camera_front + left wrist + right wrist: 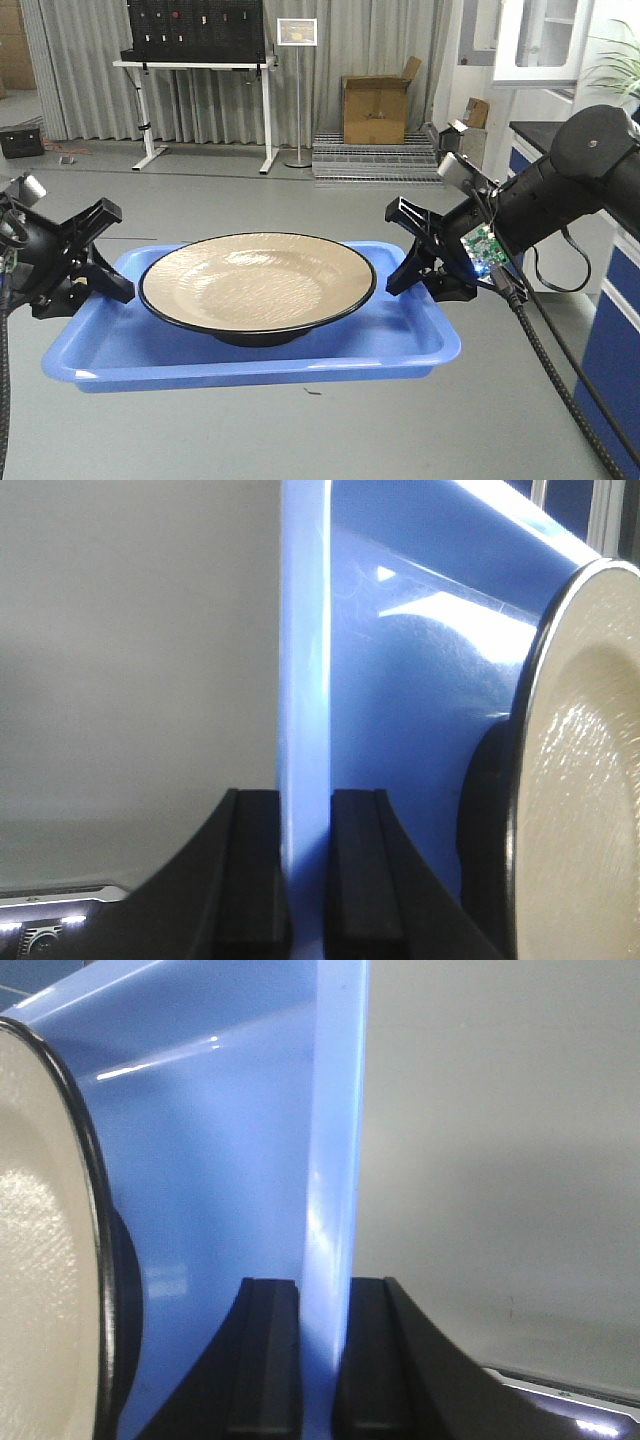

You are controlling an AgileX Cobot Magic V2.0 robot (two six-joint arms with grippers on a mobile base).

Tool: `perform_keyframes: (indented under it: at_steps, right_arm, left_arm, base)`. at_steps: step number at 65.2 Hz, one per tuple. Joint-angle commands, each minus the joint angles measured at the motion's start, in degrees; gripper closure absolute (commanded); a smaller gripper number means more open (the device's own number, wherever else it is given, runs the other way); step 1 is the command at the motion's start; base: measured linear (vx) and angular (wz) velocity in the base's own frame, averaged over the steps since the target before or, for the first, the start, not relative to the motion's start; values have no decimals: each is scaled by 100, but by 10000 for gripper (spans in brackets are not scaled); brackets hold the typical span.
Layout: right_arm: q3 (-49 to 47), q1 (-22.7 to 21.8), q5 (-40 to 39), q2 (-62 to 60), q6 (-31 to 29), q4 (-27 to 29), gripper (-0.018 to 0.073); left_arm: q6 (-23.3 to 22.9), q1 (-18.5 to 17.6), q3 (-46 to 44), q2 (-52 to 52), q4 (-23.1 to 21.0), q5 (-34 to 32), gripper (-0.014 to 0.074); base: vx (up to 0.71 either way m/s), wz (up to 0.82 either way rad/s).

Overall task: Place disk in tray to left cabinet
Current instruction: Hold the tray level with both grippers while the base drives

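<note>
The blue tray is the biggest thing in front of you. It is held level in the air above the grey surface, long side toward you.

The plate sits upright in the middle of the tray on its black foot, tan face up. Bare blue floor shows on both sides of it, so it lies between your two grippers and touches neither.

Your left gripper has the tray's left rim. The left wrist view shows the rim standing in the narrow slot between the black fingers, pinched tight, with the plate off to the far side.

Your right gripper has the right rim the same way. In the right wrist view its fingers press on both faces of the rim, and the plate lies beyond.
</note>
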Motion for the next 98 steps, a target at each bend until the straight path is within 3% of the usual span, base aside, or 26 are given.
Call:
perform_keyframes:
  at_steps: [1,98]
  right_arm:
    - [-221,122,48,-377,-53,883,564]
    - [-221,122,57,-377,-54,883,564]
  left_arm:
    - [-11,-113,-220,-321,-978,-152,596]
    - [-11,-132,-220,-321,-977,-142,596]
  base:
    - [54,5]
    - [62,-1]
